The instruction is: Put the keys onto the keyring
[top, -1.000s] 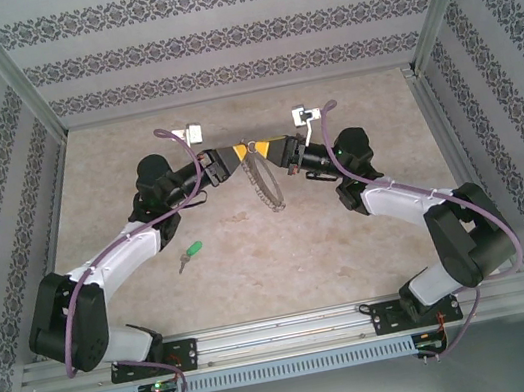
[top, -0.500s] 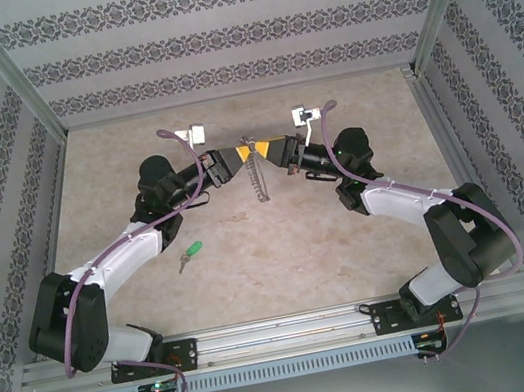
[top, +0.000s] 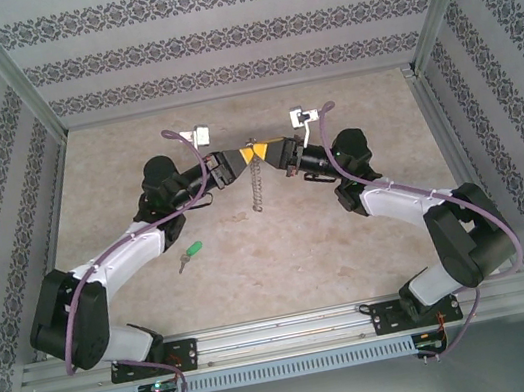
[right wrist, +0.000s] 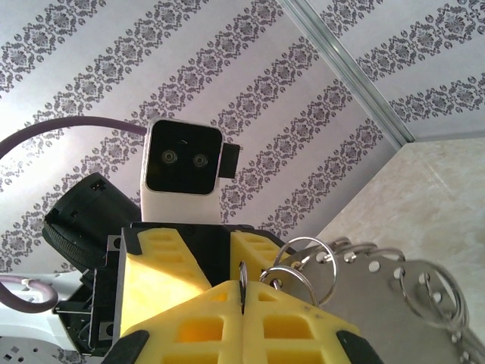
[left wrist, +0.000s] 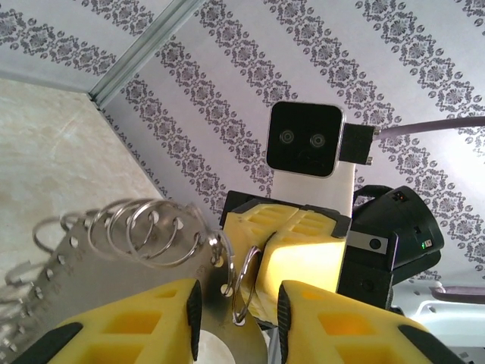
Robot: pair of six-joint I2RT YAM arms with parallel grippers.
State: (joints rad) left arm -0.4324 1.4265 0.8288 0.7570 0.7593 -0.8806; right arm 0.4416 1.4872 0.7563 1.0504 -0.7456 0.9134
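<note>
Seen from the top, the large grey metal keyring [top: 255,185] hangs edge-on above the beige mottled tabletop [top: 351,241], toward 12 o'clock of the table centre, with its top between the two grippers. The right gripper [top: 268,151] has its yellow ribbed fingers [right wrist: 295,330] pressed together, pinching one of the keyring's small wire split rings. The left gripper [top: 241,157] meets it tip to tip. Its jaws stand partly apart astride the same small ring, and a gap shows beside the wire on one side. The left wrist view shows the ring as a flat, perforated, matt metal band carrying a row of small bright wire split rings [left wrist: 155,231]. The small key with the green plastic head [top: 191,252] lies flat on the table at 8 o'clock of the ring's lower end, well apart from it. The left arm's white forearm link [top: 129,248] lies near the key at 9 o'clock. Patterned grey wallpaper [top: 215,42] lines the enclosure.
</note>
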